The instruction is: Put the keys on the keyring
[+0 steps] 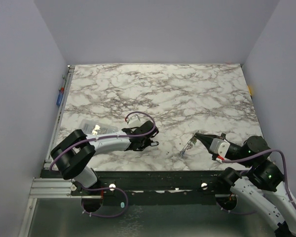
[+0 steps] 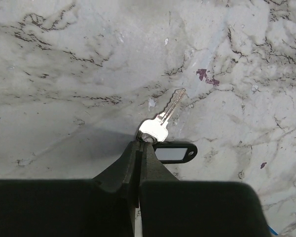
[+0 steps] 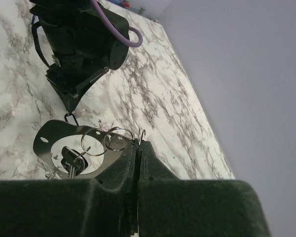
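Marble-patterned table (image 1: 187, 94) fills the workspace between plain pale walls (image 1: 153, 29). Over its near part the right end effector (image 3: 139, 144) is clenched on the keyring (image 3: 118, 139), a short chain of thin wire rings. It is pinched at one end, so the rest hangs free and open to approach, and a dark flat fob (image 3: 52, 140) and a few keys (image 3: 71, 160) dangle from it.

Left of the keyring and well apart from it, the left end effector (image 2: 140, 143) is shut at the edge of the head of a single key (image 2: 164, 118). The blade points away from the fingers, and its dark windowed tag (image 2: 173, 152) trails just beside the head. Gripping the head would steady the key for carrying toward the keyring. Whether it has left the table I cannot tell.
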